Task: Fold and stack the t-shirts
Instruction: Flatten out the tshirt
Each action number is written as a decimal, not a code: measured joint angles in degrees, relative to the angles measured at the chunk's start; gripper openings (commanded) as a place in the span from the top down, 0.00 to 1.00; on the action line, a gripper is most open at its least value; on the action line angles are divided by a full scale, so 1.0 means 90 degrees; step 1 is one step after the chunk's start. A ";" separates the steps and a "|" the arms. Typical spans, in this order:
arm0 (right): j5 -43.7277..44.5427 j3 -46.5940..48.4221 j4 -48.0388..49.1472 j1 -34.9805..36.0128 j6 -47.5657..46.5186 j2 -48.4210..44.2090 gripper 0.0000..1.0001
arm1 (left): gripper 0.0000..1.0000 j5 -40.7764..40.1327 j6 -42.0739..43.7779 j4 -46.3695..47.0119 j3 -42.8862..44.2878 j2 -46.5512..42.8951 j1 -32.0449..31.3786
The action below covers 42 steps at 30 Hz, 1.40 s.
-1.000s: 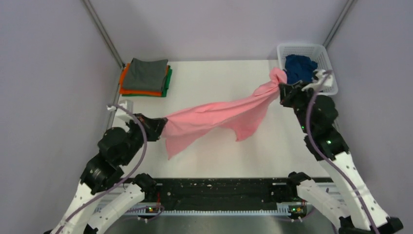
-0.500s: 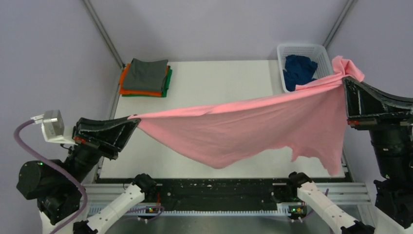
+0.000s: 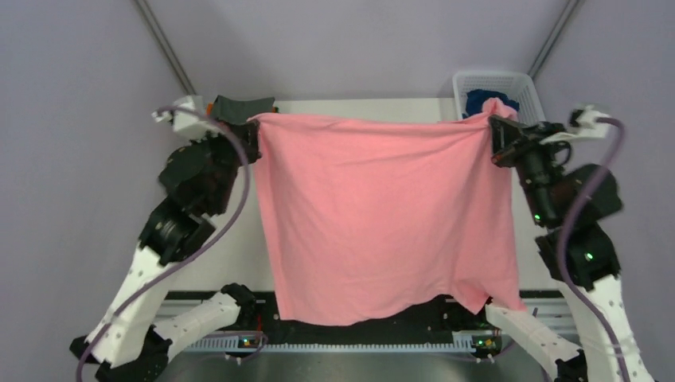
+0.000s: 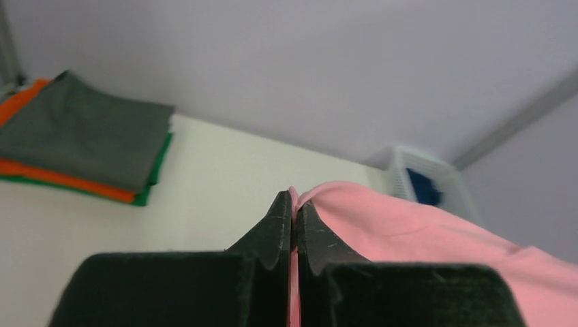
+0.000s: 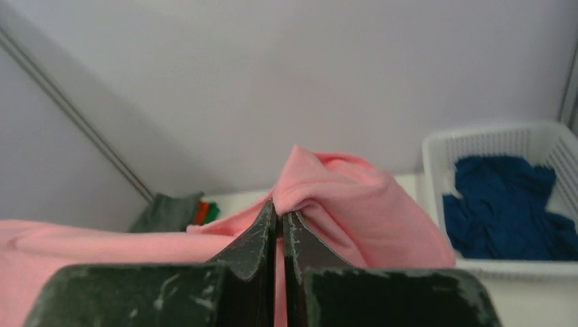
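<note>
A light pink t-shirt (image 3: 382,215) hangs spread like a curtain between both arms, high over the table. My left gripper (image 3: 255,131) is shut on its upper left corner (image 4: 320,197). My right gripper (image 3: 492,137) is shut on the upper right corner (image 5: 320,184). The cloth's lower edge hangs down over the near rail. A folded stack, grey t-shirt (image 4: 82,139) on top of orange (image 4: 61,178) and green (image 4: 153,174), lies at the back left. A navy t-shirt (image 5: 504,204) lies crumpled in the basket.
The white lattice basket (image 3: 525,86) stands at the back right corner of the table (image 4: 218,177). Grey walls with metal posts close in the back and sides. The hanging pink cloth hides most of the tabletop in the top view.
Both arms have swung up and toward the back, pulling the pink shirt from a stretched strip into a flat hanging sheet. Both grippers stayed shut on its corners.
</note>
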 measured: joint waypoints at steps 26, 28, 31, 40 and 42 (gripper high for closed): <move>0.0891 -0.1751 0.1972 -0.0126 0.0495 0.5748 0.01 | 0.01 0.1054 -0.0486 -0.0461 0.1054 0.6734 0.2492; 0.0663 -0.2295 0.1940 -0.0129 0.0593 0.5098 0.01 | 0.01 0.1355 -0.0639 -0.0430 0.0272 0.5986 0.2453; 0.0253 -0.3087 0.1865 -0.0129 0.0753 0.4299 0.01 | 0.01 0.1814 -0.0816 -0.0240 -0.1076 0.4932 0.2339; -0.0583 -0.4668 0.1768 -0.0129 0.1360 0.3840 0.01 | 0.02 0.2341 -0.1137 -0.0248 -0.2953 0.4364 0.1792; -0.0551 -0.4721 0.1775 -0.0129 0.1481 0.3888 0.01 | 0.02 0.2351 -0.1166 -0.0148 -0.2905 0.4636 0.1821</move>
